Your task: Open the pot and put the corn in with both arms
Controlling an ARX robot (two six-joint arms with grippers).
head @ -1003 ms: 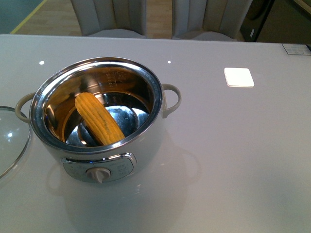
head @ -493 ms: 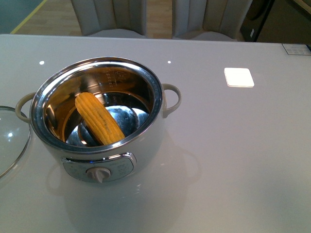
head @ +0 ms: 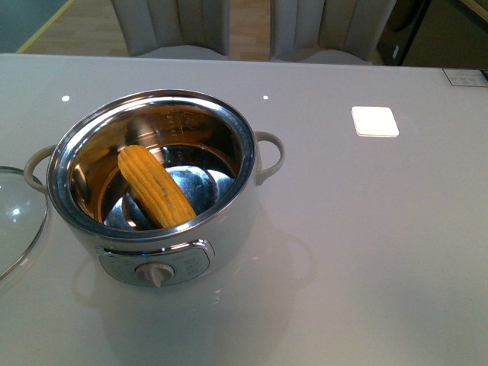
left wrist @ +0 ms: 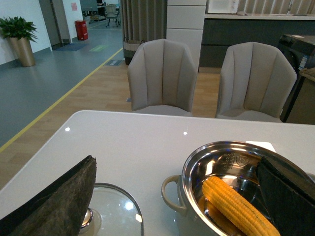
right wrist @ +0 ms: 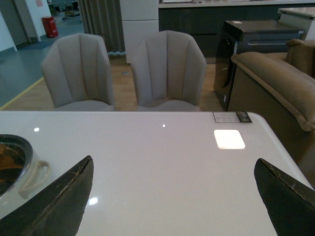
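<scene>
The cream-white pot (head: 229,221) stands uncovered on the table's left half, its steel bowl showing. The yellow-orange corn (head: 156,187) lies slanted inside it, one end leaning on the bowl's near wall. Neither arm shows in the front view. My left gripper (left wrist: 179,199) hangs open and empty above the table, with the pot (left wrist: 184,206) and corn (left wrist: 238,209) under its right side. My right gripper (right wrist: 177,196) is open and empty over bare table, the pot's handle (right wrist: 34,178) off to one side.
A steel-rimmed glass lid (head: 17,221) lies flat on the table left of the pot, also the lid (left wrist: 120,214) beneath my left gripper. Two grey chairs (head: 175,27) stand behind the table. A brown sofa (right wrist: 280,93) is beyond the table's right end.
</scene>
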